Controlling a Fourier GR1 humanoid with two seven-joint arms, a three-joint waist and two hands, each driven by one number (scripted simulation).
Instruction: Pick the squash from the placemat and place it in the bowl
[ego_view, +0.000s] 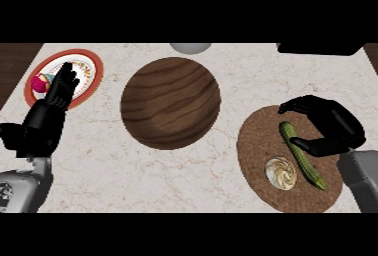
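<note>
**Right hand closing in on the squash**

Marble tabletop (96, 165) seen from steeply above. A large wooden bowl (170, 103) sits at the centre. At four o'clock from it lies a round brown placemat (258, 135). On the placemat rests the squash (302, 156), long, thin and green, running from about eleven o'clock to five o'clock. Just beside it, at its eight o'clock side, sits a small round tan object (280, 173) with a swirled top; what it is cannot be told.

The right hand (330, 126) hangs over the placemat's two o'clock edge. Its fingers are curled in a wide arch above the upper end of the squash, with the thumb low beside the squash. Whether they touch it cannot be told; the squash still lies flat on the placemat.

The left hand (57, 91) rests at nine o'clock from the bowl, fingers straight and pointing up, over a red-rimmed plate (93, 71) with a small colourful item on it.

This looks like the reach-and-grasp step. Next, the fingers likely need to close across the narrow squash, lift it off the placemat, then carry it toward ten o'clock and release it over the bowl.
</note>
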